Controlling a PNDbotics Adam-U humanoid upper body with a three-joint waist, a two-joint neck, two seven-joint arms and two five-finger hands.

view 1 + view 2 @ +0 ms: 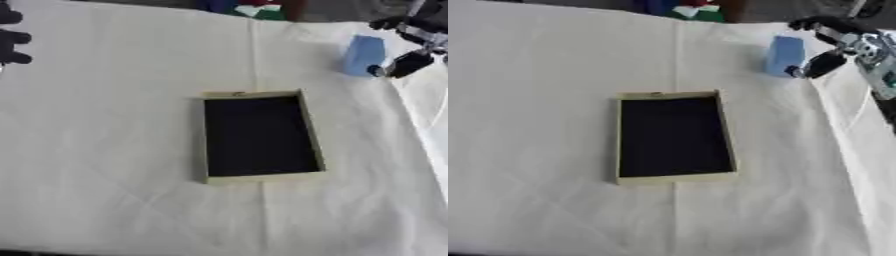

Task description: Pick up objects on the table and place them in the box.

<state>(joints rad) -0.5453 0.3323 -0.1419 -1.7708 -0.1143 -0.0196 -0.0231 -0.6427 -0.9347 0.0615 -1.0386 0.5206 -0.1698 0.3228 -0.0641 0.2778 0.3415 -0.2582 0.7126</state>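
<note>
One thing left on the cloth: just the blue block, far right, standing upright.
Left hand (12,39): parked at the upper left edge, dark fingers spread apart, holding nothing, well away from everything.
Tablecloth (105,150): plain white, creased, covers the whole table.
Box (262,178): middle of the cloth, pale rim, dark inside, looks empty from here.
Blue block (784,55): up and to the right of the box, well apart from it, near the far right edge.
Right hand (833,45): right beside the block on its right side; one finger over near the top, a thumb tip down at the lower right corner. Fingers are apart, bracketing it; touching or a hair off, can't tell, but not clamped yet imo.
Step in hand: reaching for the block.
How I'd do it: get the thumb and fingers onto opposite faces before squeezing, since a tall block like that looks tippy; lift straight up, carry it left and toward the robot, lower it inside the rim.
Writing/brands: none readable on the block or box. Some colourful stuff past the far edge, can't make it out.
</note>
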